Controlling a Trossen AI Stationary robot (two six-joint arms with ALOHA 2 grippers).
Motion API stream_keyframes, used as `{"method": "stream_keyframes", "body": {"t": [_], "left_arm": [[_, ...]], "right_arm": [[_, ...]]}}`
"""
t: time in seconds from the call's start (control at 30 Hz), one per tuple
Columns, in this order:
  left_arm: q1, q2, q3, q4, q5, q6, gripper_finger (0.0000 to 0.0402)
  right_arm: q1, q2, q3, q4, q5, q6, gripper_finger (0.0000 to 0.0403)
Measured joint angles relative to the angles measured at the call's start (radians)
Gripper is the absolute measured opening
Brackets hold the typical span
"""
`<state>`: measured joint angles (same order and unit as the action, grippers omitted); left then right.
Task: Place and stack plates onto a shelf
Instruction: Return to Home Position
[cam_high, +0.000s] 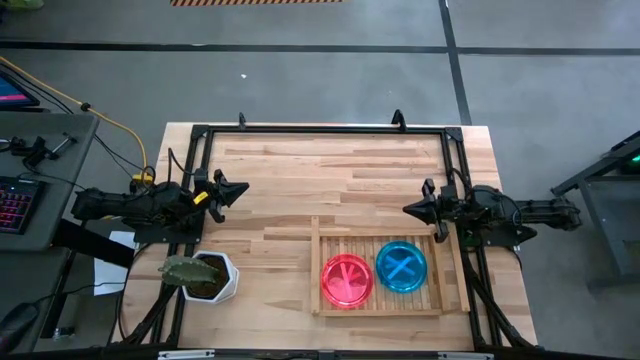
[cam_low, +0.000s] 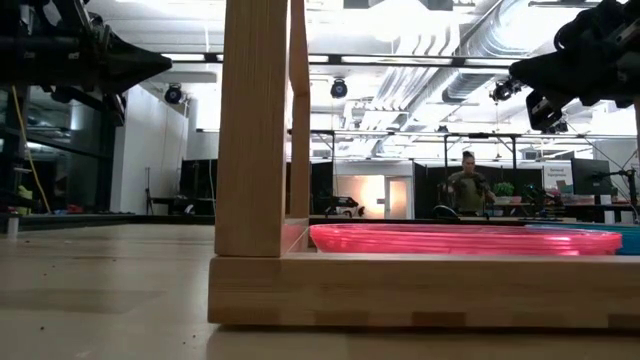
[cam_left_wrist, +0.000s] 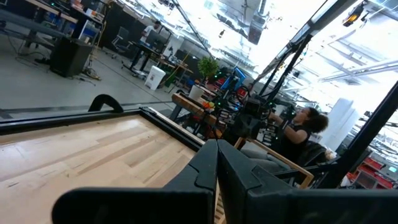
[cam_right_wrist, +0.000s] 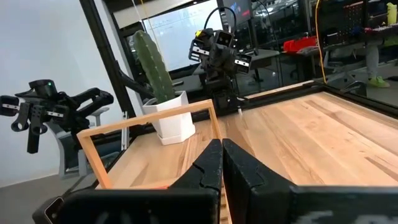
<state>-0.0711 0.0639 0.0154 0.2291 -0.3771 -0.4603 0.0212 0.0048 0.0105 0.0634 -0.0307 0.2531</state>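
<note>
**Plates stacked on the shelf, arms clear**

The plates sit in two piles inside the shelf (cam_high: 380, 313): a pink stack (cam_high: 347, 280) toward the left arm's side and a blue stack (cam_high: 401, 266) just beside it toward the right arm's side, apart or barely touching. No loose plate shows anywhere on the table (cam_high: 300, 170), so the placing and stacking looks finished. How many plates each pile holds cannot be counted from above; the crossed lighter bars in both suggest several plates lying at different turns.

The shelf lies flat near the table's front edge, in front of the right arm. Its long axis runs from one arm's side to the other. The piles fill nearly its whole depth and leave the right end bare.

The left gripper (cam_high: 243, 189) hangs over the table's left side and the right gripper (cam_high: 406, 209) just behind the shelf. Each has its fingers pressed together on nothing. What remains, I judge, is only for the arms to settle at rest. A plant pot (cam_high: 222, 280) stands at the front left, well apart from the shelf.
</note>
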Motion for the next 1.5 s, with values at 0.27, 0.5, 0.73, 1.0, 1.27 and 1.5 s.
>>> {"method": "stream_keyframes", "body": {"t": [0.27,0.5,0.73,1.0,1.27,1.5], "left_arm": [[0.000,0.000,0.000,0.000,0.000,0.000,0.0001],[0.000,0.000,0.000,0.000,0.000,0.000,0.0001],[0.000,0.000,0.000,0.000,0.000,0.000,0.0001],[0.000,0.000,0.000,0.000,0.000,0.000,0.0001],[0.000,0.000,0.000,0.000,0.000,0.000,0.0001],[0.000,0.000,0.000,0.000,0.000,0.000,0.0001]], "right_arm": [[0.000,0.000,0.000,-0.004,-0.001,0.000,0.0000],[0.000,0.000,0.000,-0.005,-0.003,0.000,0.0000],[0.000,0.000,0.000,-0.006,-0.003,0.000,0.0000],[0.000,0.000,0.000,-0.006,-0.003,0.000,0.0000],[0.000,0.000,0.000,-0.007,-0.003,0.000,0.0000],[0.000,0.000,0.000,-0.007,-0.003,0.000,0.0000]]}}
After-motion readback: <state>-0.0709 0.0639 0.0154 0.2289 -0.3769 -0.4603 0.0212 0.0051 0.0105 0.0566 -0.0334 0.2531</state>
